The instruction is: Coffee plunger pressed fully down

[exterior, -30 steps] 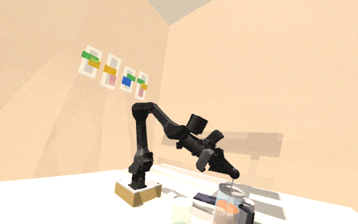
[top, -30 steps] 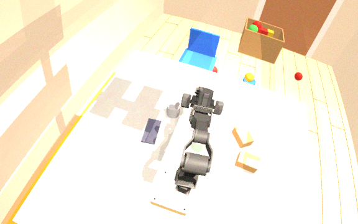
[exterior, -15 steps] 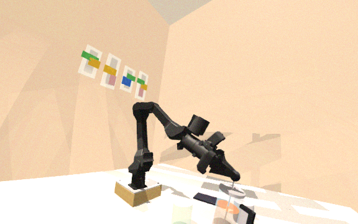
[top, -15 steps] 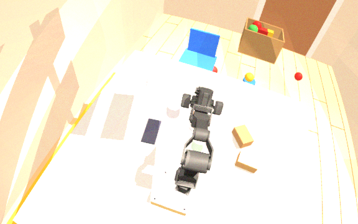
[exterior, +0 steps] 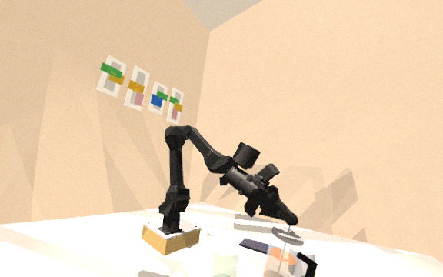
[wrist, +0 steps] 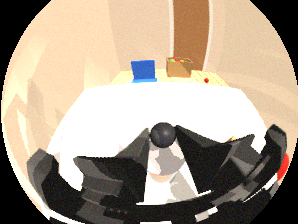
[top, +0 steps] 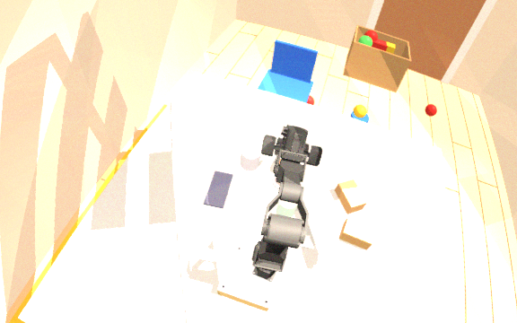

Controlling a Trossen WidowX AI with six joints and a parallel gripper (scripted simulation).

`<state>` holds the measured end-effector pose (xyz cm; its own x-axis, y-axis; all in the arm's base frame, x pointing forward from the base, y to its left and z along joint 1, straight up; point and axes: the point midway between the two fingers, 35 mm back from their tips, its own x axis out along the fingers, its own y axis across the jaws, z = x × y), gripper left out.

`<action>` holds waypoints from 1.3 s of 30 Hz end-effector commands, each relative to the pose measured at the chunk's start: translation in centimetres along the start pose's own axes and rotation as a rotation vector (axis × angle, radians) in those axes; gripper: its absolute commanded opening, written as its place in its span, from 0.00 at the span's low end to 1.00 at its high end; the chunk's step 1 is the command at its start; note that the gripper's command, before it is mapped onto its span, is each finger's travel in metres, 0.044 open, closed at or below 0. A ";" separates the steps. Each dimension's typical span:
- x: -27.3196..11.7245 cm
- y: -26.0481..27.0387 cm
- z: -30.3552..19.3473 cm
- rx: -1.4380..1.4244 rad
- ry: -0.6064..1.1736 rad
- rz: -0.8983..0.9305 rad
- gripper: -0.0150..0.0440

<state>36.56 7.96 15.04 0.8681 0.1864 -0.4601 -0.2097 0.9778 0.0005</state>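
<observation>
From the top view the arm (top: 287, 188) covers the coffee press partly. In the exterior view the press (exterior: 283, 261) is cut off by the bottom edge, its base out of sight. In the wrist view the plunger knob (wrist: 162, 135) hides the rod beneath it, and the glare on the table (top: 375, 278) washes out nearby outlines.

The clear glass coffee press (exterior: 283, 261) looks smooth and glossy; the matt black plastic-looking gripper (exterior: 291, 220) clamps its dark, dull round knob (wrist: 162, 135).
</observation>
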 end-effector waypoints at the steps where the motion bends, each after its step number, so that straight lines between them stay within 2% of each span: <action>1: 0.4 0.0 -0.7 0.000 0.026 -0.001 0.47; 39: 0.8 0.0 -0.3 0.000 0.026 -0.001 0.47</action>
<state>37.09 8.11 14.93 0.8641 0.1854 -0.4678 -0.2099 0.9777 -0.0002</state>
